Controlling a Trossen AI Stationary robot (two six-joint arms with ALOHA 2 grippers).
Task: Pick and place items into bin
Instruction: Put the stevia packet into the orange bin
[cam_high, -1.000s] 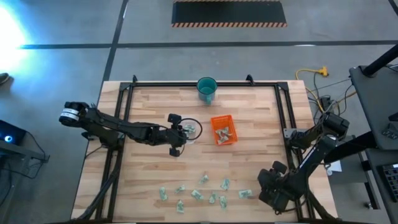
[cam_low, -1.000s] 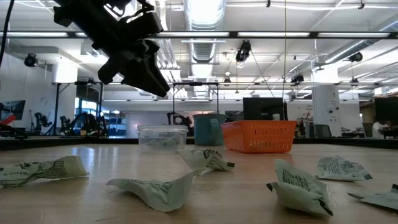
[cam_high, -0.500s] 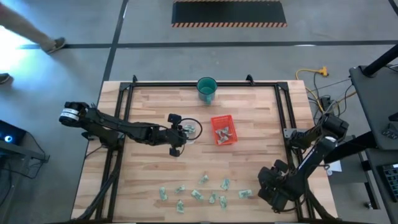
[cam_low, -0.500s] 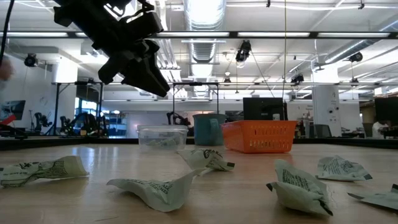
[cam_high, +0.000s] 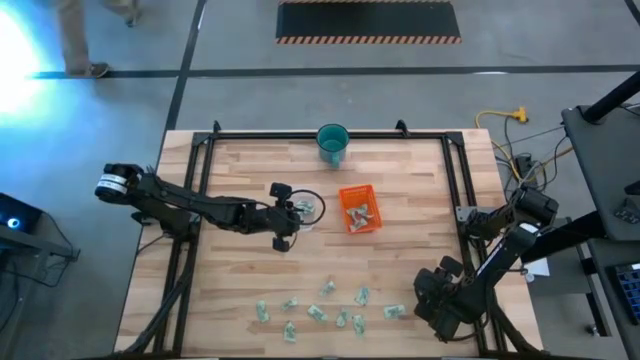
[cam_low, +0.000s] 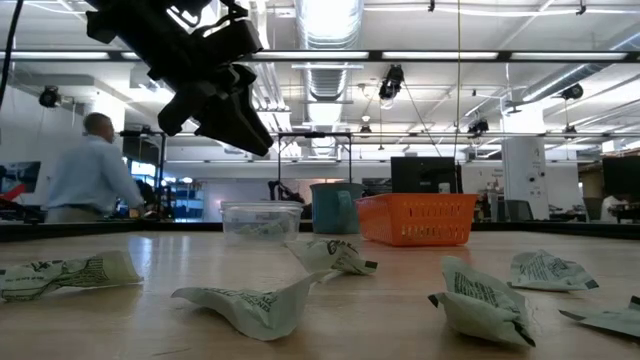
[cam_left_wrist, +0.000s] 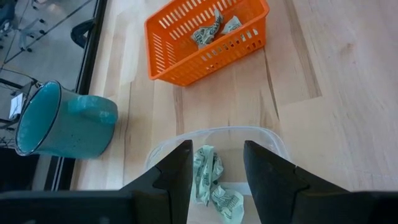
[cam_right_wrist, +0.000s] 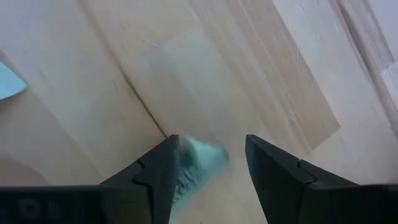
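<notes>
The right gripper (cam_right_wrist: 208, 168) is low over the table (cam_high: 250, 170) near its front right corner. Its jaws stand apart around a blurred pale green piece (cam_right_wrist: 198, 163) that lies between them; whether they touch it yet cannot be told. The left gripper (cam_left_wrist: 214, 171) hangs above a clear tub (cam_left_wrist: 273, 140) in the middle of the table, jaws apart and empty, with two crumpled green packets (cam_left_wrist: 208, 180) lying in the tub below them.

Outward from there, the orange basket (cam_high: 359, 209) sits just beside the tub and already holds a few packets. A teal cup (cam_high: 333, 143) stands near the far edge. The remaining packets (cam_high: 325, 305) lie scattered along the front of the table, to the left of the right gripper.

What could go wrong: the piece between the right jaws is thin, crumpled and light, so they could close beside it, nip only a corner, or push it along the wood. A weak corner hold would probably drop it on the way to the basket. The packets also lie close together, so a neighbour could be dragged along.

Dark print shows on the packets in the low view, but none of it can be read. A person (cam_low: 92, 170) walks past in the room beyond the table.
</notes>
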